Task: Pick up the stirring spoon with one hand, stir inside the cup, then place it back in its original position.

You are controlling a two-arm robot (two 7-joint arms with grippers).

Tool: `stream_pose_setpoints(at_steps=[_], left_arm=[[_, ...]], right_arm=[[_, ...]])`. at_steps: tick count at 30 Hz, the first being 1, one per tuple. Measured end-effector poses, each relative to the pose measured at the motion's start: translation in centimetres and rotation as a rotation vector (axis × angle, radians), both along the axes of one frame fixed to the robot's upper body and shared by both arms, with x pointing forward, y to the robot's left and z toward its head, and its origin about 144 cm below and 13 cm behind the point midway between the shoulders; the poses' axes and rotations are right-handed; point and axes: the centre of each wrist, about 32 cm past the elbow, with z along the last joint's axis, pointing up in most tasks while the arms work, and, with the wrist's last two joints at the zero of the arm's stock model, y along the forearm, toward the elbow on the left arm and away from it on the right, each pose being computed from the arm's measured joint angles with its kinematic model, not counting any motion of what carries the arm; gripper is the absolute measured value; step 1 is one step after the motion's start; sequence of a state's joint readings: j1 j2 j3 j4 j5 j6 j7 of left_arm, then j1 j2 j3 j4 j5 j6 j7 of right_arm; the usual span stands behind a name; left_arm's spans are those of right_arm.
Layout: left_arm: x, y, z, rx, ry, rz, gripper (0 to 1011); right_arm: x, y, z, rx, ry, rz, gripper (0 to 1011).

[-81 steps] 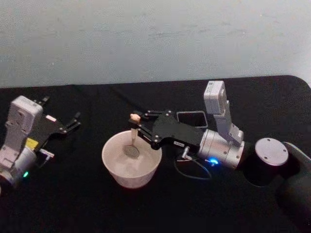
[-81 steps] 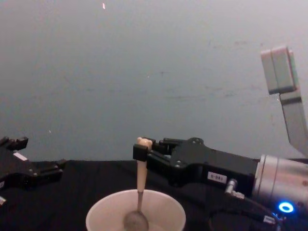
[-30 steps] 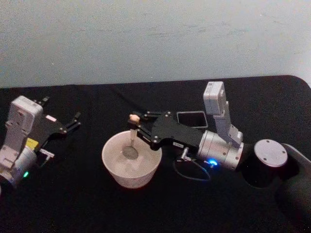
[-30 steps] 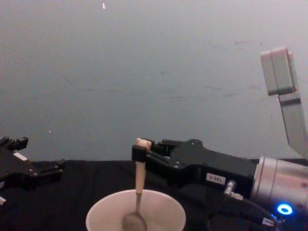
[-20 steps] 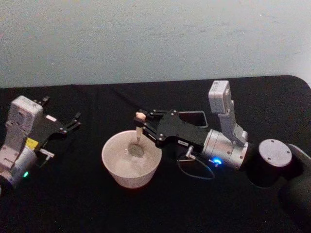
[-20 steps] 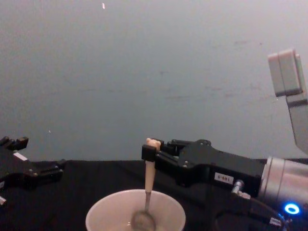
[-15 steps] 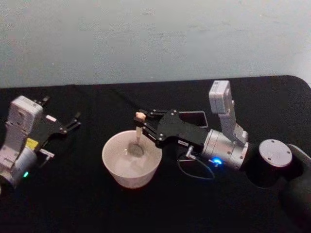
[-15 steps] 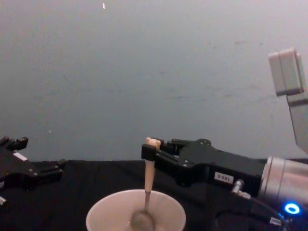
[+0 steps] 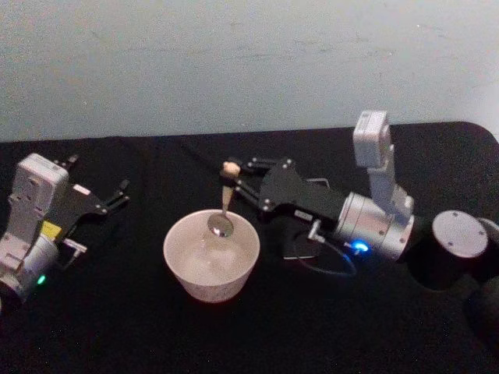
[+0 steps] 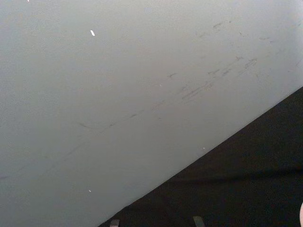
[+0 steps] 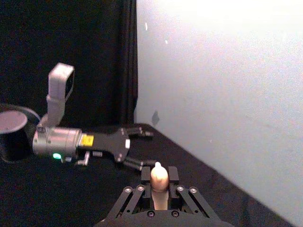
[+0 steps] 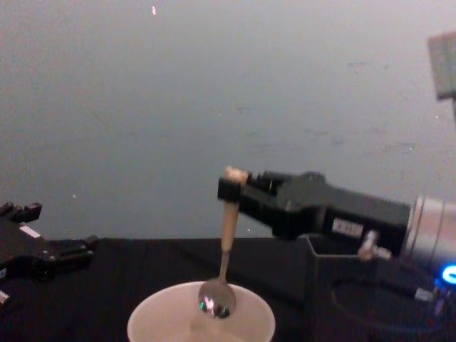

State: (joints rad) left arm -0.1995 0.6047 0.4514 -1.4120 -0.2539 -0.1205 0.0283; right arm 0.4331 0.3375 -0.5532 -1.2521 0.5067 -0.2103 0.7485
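The right gripper (image 9: 238,178), clamped tight on the stirring spoon (image 9: 224,204) just under its bear head, holds it nearly upright over the cream cup (image 9: 209,282) at the middle of the black table (image 9: 156,335). The spoon's metal bowl hangs at rim height. The left gripper (image 9: 117,193) rests near the table's left edge, fingers spread.

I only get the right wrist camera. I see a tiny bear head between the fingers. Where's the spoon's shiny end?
Observer: The spoon hangs with its shiny end over the cup, near its far rim.
Operator: Where's its home?
Observer: Maybe the dark box, just right of the cup, by the right gripper.
Operator: Is the other arm near the cup?
Observer: No, the left gripper sits open, well left of the cup.
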Motion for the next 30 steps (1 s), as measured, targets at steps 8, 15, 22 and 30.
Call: stream_pose_setpoints(at_steps=[8,15,22,30], left_arm=[[0.0,0.0,0.0,0.0,0.0,0.0,1001],[0.0,0.0,0.0,0.0,0.0,0.0,1001],[0.0,0.0,0.0,0.0,0.0,0.0,1001],[0.0,0.0,0.0,0.0,0.0,0.0,1001]], right_arm=[[-0.3,-1.6,3.3,0.042,-0.051,-0.006,205],[-0.7,-3.7,5.8,0.067,-0.088,-0.047,205],[-1.3,-6.0,7.0,0.065,-0.112,-0.088,205],[-2.1,-8.3,7.3,0.045,-0.121,-0.124,205]])
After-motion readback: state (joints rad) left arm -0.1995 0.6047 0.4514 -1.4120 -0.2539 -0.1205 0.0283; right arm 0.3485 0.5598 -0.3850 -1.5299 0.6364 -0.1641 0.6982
